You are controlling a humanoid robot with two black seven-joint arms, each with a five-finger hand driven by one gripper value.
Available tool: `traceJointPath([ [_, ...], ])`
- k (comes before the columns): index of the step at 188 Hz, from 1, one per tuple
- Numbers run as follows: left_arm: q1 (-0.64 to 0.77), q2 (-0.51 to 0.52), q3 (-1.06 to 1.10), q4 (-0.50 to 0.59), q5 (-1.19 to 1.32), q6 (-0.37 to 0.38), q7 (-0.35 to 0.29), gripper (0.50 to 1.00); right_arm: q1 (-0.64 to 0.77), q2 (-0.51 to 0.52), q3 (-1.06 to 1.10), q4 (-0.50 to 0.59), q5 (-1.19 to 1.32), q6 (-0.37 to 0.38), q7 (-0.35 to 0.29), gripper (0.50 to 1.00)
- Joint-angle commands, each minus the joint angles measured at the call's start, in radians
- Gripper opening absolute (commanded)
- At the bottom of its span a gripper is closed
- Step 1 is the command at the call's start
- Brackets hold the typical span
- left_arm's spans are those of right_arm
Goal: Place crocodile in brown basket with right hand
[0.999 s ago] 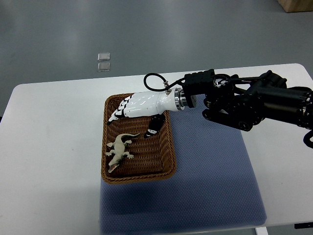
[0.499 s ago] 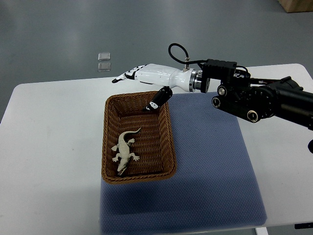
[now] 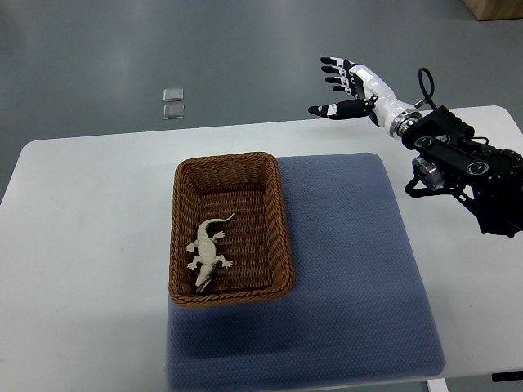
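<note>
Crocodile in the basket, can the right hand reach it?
Probably yes. The crocodile lies uncovered in the open basket, and the right hand is open and empty, though far off.

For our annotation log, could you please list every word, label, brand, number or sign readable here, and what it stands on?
None: no readable text, number or sign shows on the brown basket, the toy crocodile, the blue mat or the right robot hand.
</note>
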Motion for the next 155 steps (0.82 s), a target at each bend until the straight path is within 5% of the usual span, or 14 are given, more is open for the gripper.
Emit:
traceJointPath([
  [1,0.000,0.000,0.000,0.000,0.000,0.000,0.000,1.000,-0.028,-0.018,0.008,-0.006,0.124,-0.005,-0.029,0.903],
  [59,0.000,0.000,0.000,0.002,0.000,0.000,0.000,1.000,-0.089,-0.030,0.045,-0.010,0.481,0.005,-0.037,0.924],
  [155,0.000,0.000,0.000,0.002,0.000,0.000,0.000,1.000,-0.129,-0.029,0.119,-0.008,0.489,0.002,-0.028,0.926],
])
